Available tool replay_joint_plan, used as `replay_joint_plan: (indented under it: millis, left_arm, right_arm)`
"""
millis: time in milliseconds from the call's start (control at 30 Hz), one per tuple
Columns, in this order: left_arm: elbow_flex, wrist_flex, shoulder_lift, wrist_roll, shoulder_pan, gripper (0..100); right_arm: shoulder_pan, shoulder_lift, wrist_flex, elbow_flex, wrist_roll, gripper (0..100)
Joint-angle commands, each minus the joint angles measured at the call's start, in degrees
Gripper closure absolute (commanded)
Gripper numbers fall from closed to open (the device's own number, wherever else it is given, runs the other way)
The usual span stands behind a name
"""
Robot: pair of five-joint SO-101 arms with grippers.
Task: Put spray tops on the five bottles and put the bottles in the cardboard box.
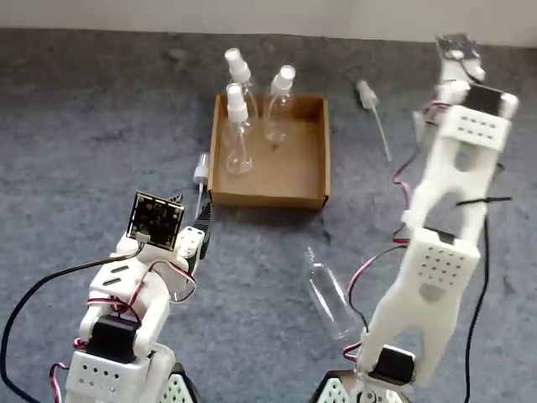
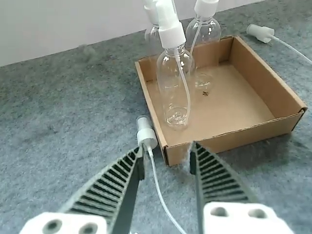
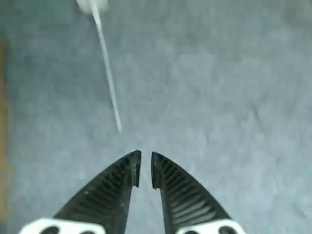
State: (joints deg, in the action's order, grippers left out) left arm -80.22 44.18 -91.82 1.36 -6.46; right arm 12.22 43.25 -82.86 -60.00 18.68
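Left gripper (image 2: 166, 152) hangs low with jaws spread, straddling the thin tube (image 2: 158, 190) of a loose top (image 2: 145, 132) that lies just left of the box's (image 2: 273, 92) near corner. That top looks like light, hard plastic. The tube is whippy and will flex, so I'd take it by the white head. Right gripper (image 3: 145, 158), jaws almost pressed together and pinching nothing, points at a second top (image 3: 90, 5) on the far right carpet. A bare bottle (image 1: 329, 298) lies on its side near the right arm's base. It's clear and smooth and likely to roll, so grip across its body. A capped bottle (image 2: 175, 83) stands in the box's left side.
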Motion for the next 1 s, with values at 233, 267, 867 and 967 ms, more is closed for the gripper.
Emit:
replay_joint_plan:
  millis: [233,267,867,967]
  left_arm:
    - [0.4,-1.2,-0.7,0.2,0.6,88]
    - [0.4,-1.2,-0.7,0.2,0.6,88]
    - [0.4,-1.2,-0.7,0.2,0.6,88]
    - [0.3,-1.2,-0.7,0.2,0.6,88]
  right_arm:
    - [-6.3,5.7,28.3,3.8,-11.9,76.9]
    - [-6.8,7.0,29.5,3.8,-11.9,76.9]
    - [-10.0,19.6,50.9,3.7,-13.0,76.7]
    - [-10.2,22.1,54.1,3.7,-13.0,76.7]
